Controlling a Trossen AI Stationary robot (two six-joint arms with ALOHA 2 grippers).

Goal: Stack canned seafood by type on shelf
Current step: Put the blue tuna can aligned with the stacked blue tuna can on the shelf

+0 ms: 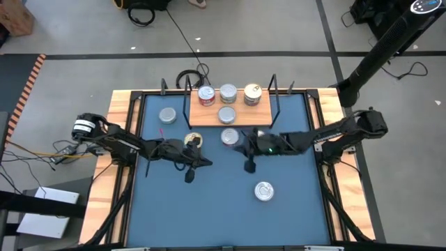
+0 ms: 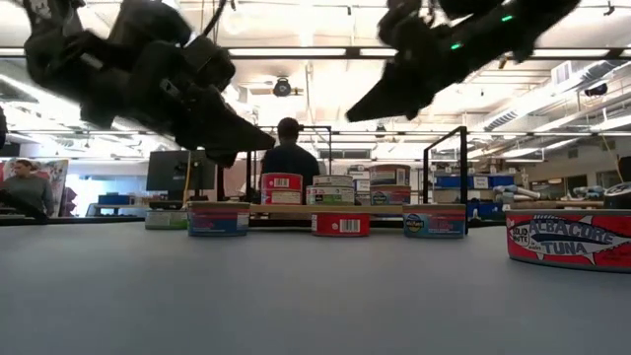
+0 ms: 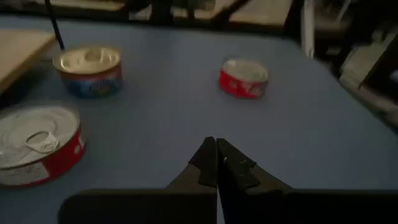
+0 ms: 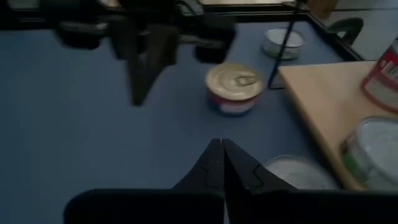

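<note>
Both grippers are hovering clenched and empty over the blue surface (image 1: 209, 209) — the left gripper (image 1: 189, 174) beside a gold-topped tin (image 1: 193, 141), the right gripper (image 1: 249, 166) near a silver tin (image 1: 229, 137). Several tins are sitting on the shelf (image 1: 261, 115).

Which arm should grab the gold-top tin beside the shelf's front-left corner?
Left, probably. The left tool, shut and empty, sits right next to the gold-top tin. The right tool, also shut, is across the mat, nearer the silver tin by the shelf.
</note>
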